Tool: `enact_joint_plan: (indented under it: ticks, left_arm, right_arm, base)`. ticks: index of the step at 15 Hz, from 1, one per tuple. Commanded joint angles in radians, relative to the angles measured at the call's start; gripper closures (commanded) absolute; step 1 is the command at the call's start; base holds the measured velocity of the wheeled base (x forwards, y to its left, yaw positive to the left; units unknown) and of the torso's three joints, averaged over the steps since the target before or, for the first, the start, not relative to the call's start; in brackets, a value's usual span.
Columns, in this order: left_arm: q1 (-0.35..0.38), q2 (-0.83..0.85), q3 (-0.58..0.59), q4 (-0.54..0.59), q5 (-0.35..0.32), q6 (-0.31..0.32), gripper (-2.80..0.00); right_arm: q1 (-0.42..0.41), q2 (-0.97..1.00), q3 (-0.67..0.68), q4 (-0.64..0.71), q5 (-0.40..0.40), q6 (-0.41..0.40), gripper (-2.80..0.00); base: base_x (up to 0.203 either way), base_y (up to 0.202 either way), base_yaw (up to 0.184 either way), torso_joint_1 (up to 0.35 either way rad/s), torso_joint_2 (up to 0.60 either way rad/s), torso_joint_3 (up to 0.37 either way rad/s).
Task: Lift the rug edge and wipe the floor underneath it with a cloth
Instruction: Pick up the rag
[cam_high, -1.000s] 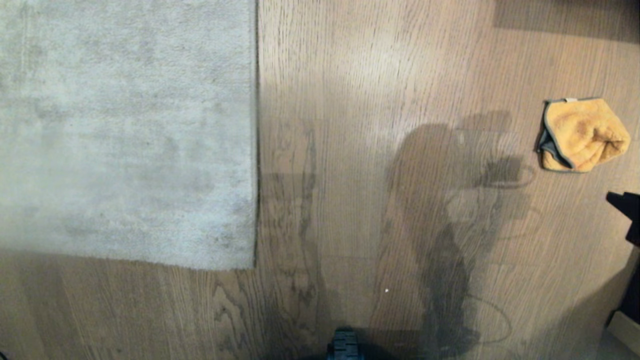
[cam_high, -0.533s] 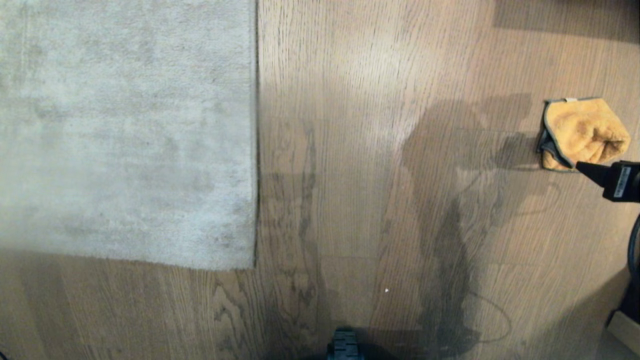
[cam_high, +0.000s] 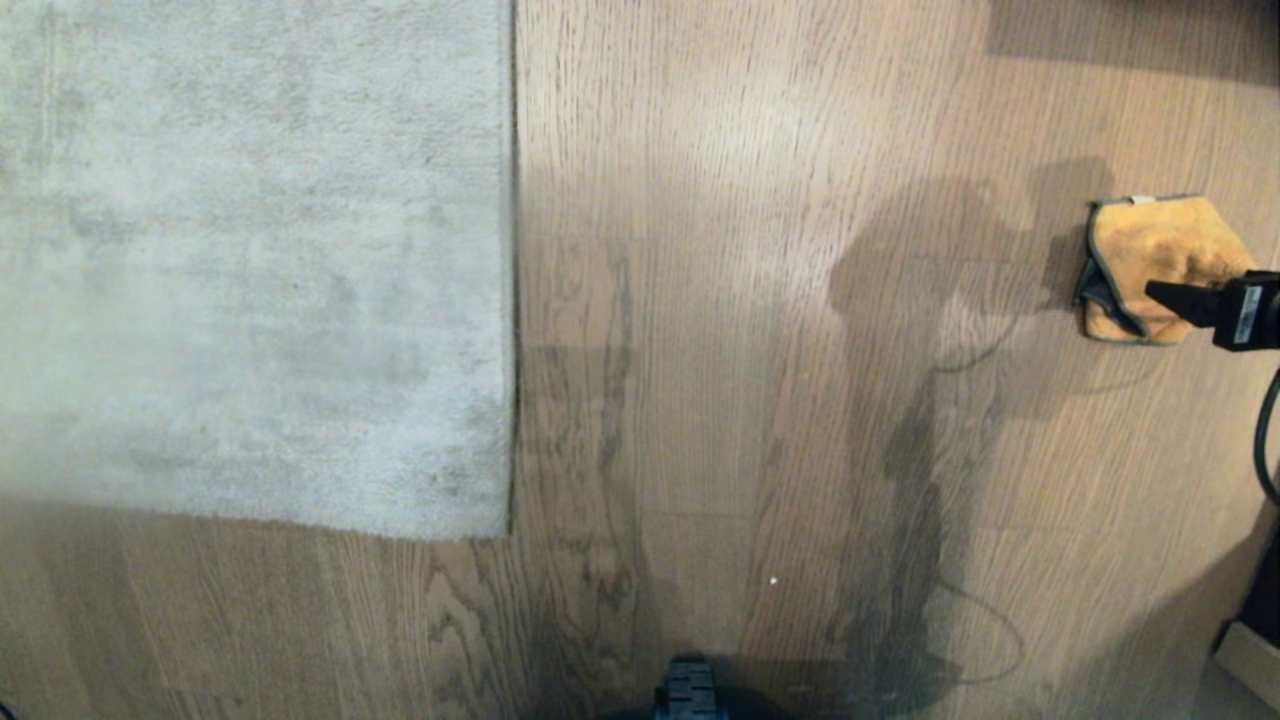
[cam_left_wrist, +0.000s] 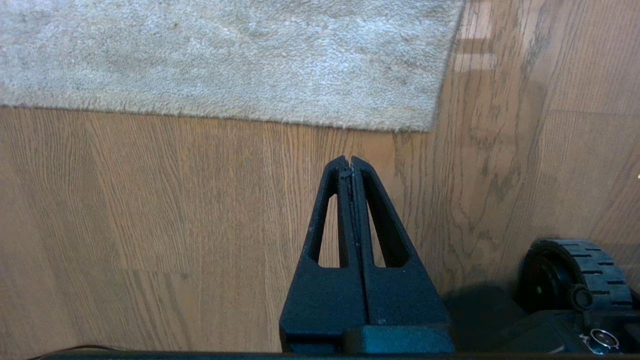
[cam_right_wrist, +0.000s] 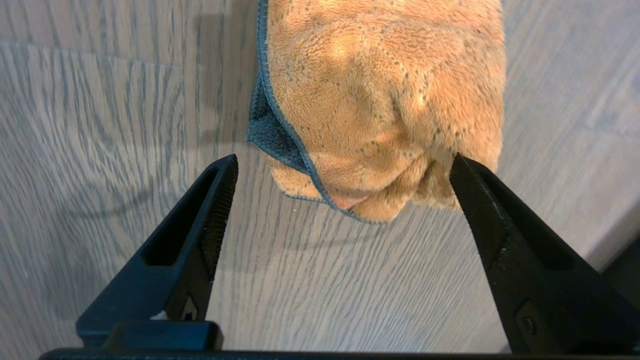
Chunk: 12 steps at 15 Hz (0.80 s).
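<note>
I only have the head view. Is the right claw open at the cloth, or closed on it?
Observer: Open. The right wrist view shows the right claw spread wide, one finger on either side of the cloth's near end, not closed on it.
Operator: And the left claw? I don't see it at all.
Observer: The left claw is shut, pointing over bare floor, its tips apart from the rug edge.
</note>
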Motion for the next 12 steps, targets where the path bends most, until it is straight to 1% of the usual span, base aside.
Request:
enact_joint_plan:
  ticks: [1, 4, 5, 7, 12]
  left_arm:
    - [0.000, 0.000, 0.000, -0.001, 0.001, 0.000, 0.00]
    - [0.000, 0.000, 0.000, 0.001, 0.001, 0.000, 0.00]
    - [0.000, 0.000, 0.000, 0.000, 0.001, 0.000, 0.00]
    - [0.000, 0.000, 0.000, 0.000, 0.001, 0.000, 0.00]
    - [0.000, 0.000, 0.000, -0.001, 0.001, 0.000, 0.00]
  right_arm:
    - [-0.029, 0.028, -0.013, -0.004, 0.060, -0.024, -2.80]
    - [-0.069, 0.064, -0.033, -0.015, 0.210, -0.073, -2.80]
    - [-0.080, 0.078, -0.048, -0.016, 0.242, -0.082, -2.80]
    - [-0.085, 0.108, -0.080, -0.016, 0.255, -0.086, -2.80]
    - [-0.106, 0.169, -0.137, -0.028, 0.255, -0.088, -2.80]
  base:
    - [0.000, 0.000, 0.000, 0.000, 0.00, 0.000]
    - [0.000, 0.000, 0.000, 0.000, 0.00, 0.000]
    - [0.000, 0.000, 0.000, 0.000, 0.00, 0.000]
    - [0.000, 0.000, 0.000, 0.000, 0.00, 0.000]
    - [0.000, 0.000, 0.000, 0.000, 0.00, 0.000]
